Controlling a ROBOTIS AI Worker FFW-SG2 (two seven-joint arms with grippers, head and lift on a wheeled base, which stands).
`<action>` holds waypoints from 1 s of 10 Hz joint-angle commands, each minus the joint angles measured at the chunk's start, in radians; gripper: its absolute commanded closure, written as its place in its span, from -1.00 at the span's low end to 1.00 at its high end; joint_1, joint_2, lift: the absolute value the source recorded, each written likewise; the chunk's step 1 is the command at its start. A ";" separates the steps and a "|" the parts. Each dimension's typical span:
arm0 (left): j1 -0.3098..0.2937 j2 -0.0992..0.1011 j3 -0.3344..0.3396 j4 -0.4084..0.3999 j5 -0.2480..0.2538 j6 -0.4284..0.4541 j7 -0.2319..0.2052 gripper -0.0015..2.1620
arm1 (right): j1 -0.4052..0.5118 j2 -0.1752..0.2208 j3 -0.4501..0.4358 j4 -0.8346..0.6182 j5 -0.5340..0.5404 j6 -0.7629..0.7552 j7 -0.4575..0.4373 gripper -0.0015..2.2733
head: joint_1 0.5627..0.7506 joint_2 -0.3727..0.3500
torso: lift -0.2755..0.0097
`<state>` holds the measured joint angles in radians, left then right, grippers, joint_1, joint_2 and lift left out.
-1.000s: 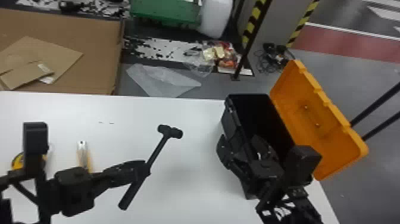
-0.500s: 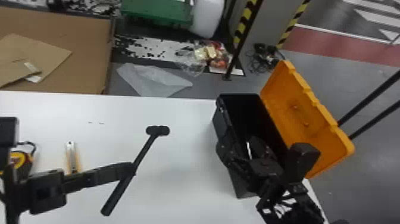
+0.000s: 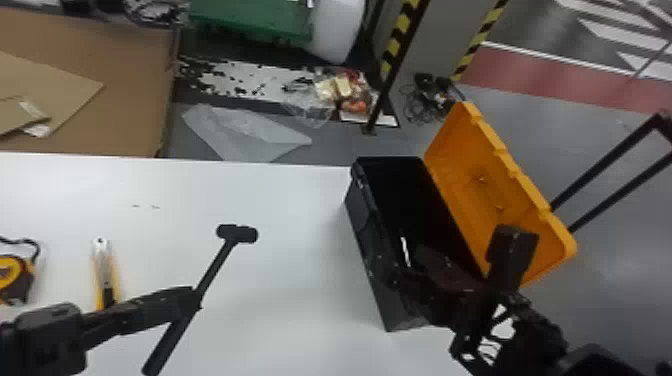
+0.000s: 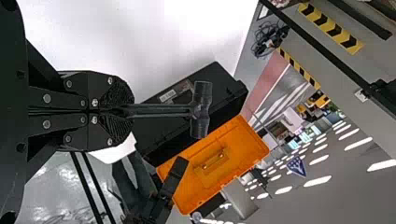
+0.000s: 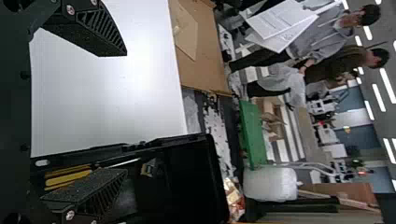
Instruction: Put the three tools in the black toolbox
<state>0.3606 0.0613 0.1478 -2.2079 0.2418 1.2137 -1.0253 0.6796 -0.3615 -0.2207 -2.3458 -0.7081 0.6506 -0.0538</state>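
Observation:
In the head view my left gripper (image 3: 192,302) is shut on the handle of the black hammer (image 3: 237,233), left of the black toolbox (image 3: 367,235). The left wrist view has the hammer (image 4: 201,110) sticking out from the closed left gripper (image 4: 126,111), the toolbox behind it. My right gripper (image 3: 412,267) is at the near part of the toolbox; in the right wrist view this gripper (image 5: 120,112) stands open with nothing between its fingers. A yellow-handled tool (image 5: 67,178) lies inside the toolbox. A yellow tape measure (image 3: 15,277) and a yellow cutter (image 3: 105,270) rest on the table.
The orange lid (image 3: 500,200) stands open on the toolbox's right side. The white table (image 3: 280,200) has its far edge just beyond the toolbox. Past it are cardboard (image 3: 130,100) and a plastic sheet (image 3: 240,132).
The head view has swung slightly to the right. Against the table, the left gripper with the hammer has shifted left and nearer the robot. The right gripper has drawn back nearer along the toolbox.

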 commanded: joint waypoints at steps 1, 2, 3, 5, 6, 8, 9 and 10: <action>0.001 0.000 -0.024 0.005 -0.027 -0.039 0.004 0.59 | -0.046 0.007 -0.022 -0.030 -0.030 0.235 0.000 -0.90 | 0.41 -0.81 | 0.54; 0.000 0.000 -0.036 0.014 -0.029 -0.052 0.010 0.59 | -0.074 0.010 -0.031 -0.050 -0.053 0.373 0.000 -0.90 | 0.41 -0.81 | 0.54; -0.005 -0.002 -0.045 0.025 -0.027 -0.061 0.010 0.59 | -0.097 0.024 -0.032 -0.070 -0.059 0.468 0.000 -0.90 | 0.41 -0.79 | 0.54; -0.014 0.000 -0.065 0.054 -0.027 -0.095 0.013 0.59 | -0.118 0.033 -0.042 -0.105 -0.086 0.567 -0.001 -0.90 | 0.41 -0.77 | 0.54; -0.017 0.000 -0.074 0.076 -0.027 -0.116 0.014 0.59 | -0.126 0.038 -0.054 -0.115 -0.106 0.594 -0.003 -0.90 | 0.41 -0.77 | 0.54; -0.026 0.000 -0.100 0.120 -0.030 -0.162 0.024 0.59 | -0.135 0.041 -0.081 -0.129 -0.157 0.640 -0.012 -0.90 | 0.41 -0.77 | 0.54; -0.029 0.000 -0.117 0.134 -0.038 -0.184 0.027 0.59 | -0.137 0.049 -0.092 -0.135 -0.188 0.646 -0.014 -0.90 | 0.41 -0.79 | 0.54; -0.039 0.000 -0.143 0.145 -0.048 -0.193 0.036 0.59 | -0.140 0.064 -0.089 -0.144 -0.200 0.646 -0.020 -0.90 | 0.41 -0.79 | 0.54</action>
<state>0.3279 0.0613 0.0216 -2.0701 0.2000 1.0300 -0.9894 0.5413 -0.3070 -0.3102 -2.4839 -0.8982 1.2959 -0.0722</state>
